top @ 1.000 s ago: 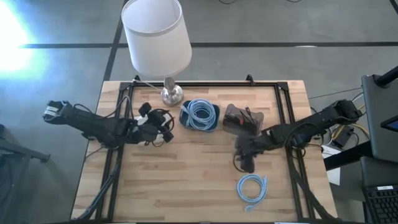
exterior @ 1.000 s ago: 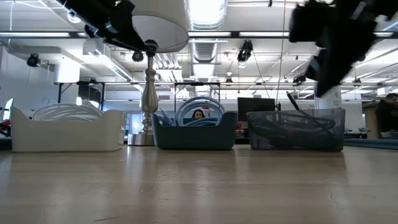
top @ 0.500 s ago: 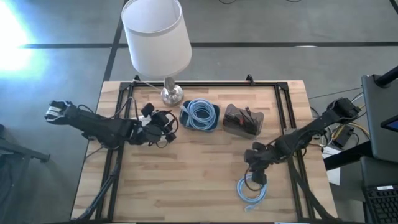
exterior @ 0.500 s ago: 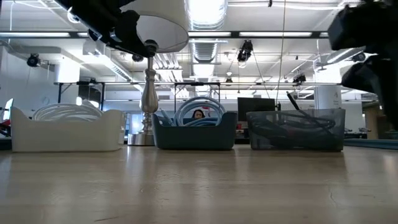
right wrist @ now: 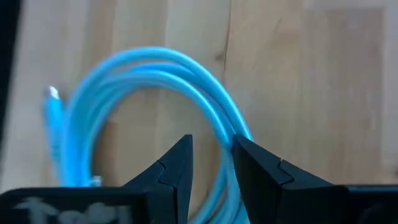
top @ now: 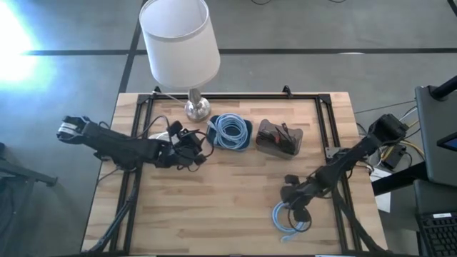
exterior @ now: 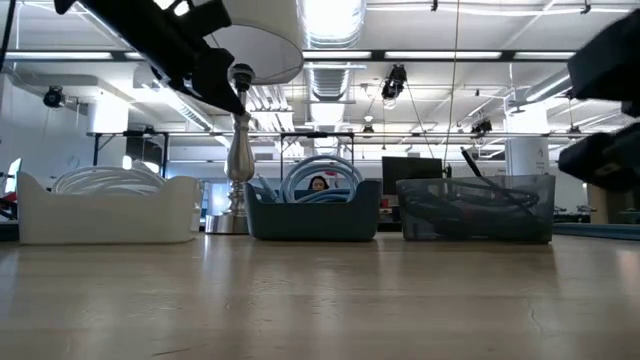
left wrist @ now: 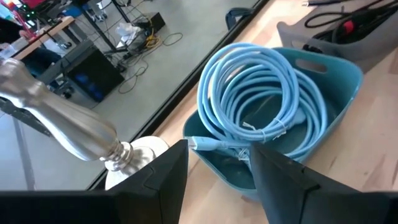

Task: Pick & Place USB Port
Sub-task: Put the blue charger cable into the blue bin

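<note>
A: Surface check. What does the overhead camera give you?

B: A wooden table [top: 214, 207] carrying a lamp [top: 180, 43], a blue bin [top: 230, 133] and a grey bin [top: 280, 138] along the far side. The loose blue cable coil [top: 289, 216], the task item, lies on bare wood near the front right. My right gripper [top: 298, 205] is directly over the coil's upper edge.

A: Finger state on the right?

B: Overhead does not resolve it. My right wrist camera does: fingers [right wrist: 177, 163] slightly spread, straddling a strand of the cable coil [right wrist: 180, 74], not pinching it.

A: And the left?

B: My left gripper [top: 191, 146] hovers just left of the blue bin. The left wrist camera shows its fingers [left wrist: 168, 177] apart, holding nothing, with a second blue coil [left wrist: 261, 99] inside the bin.

A: Table-level camera?

B: It shows a white bin [exterior: 108, 210] at left, which the left arm covers from above. The loose coil does not appear there.
</note>
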